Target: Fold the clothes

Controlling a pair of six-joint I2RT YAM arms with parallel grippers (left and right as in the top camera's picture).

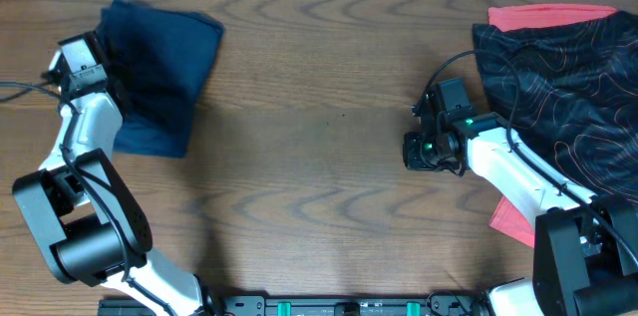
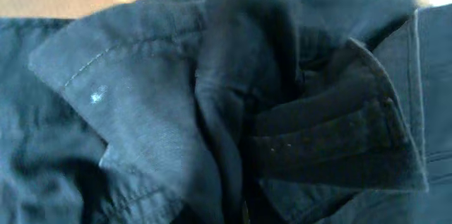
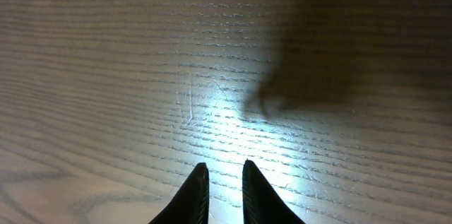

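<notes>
One navy garment (image 1: 164, 67), its edge right against the left claw (image 1: 98, 57).

The tabletop (image 1: 319, 157) in front of me is dark brown wood with a wavy grain. Toward its far edge on my left lies a navy shirt (image 1: 164, 67), folded into a rough block with its collar bunched up. On my right a black patterned garment (image 1: 568, 87) spreads over a red cloth (image 1: 543, 15), whose corner pokes out nearer me.
</notes>
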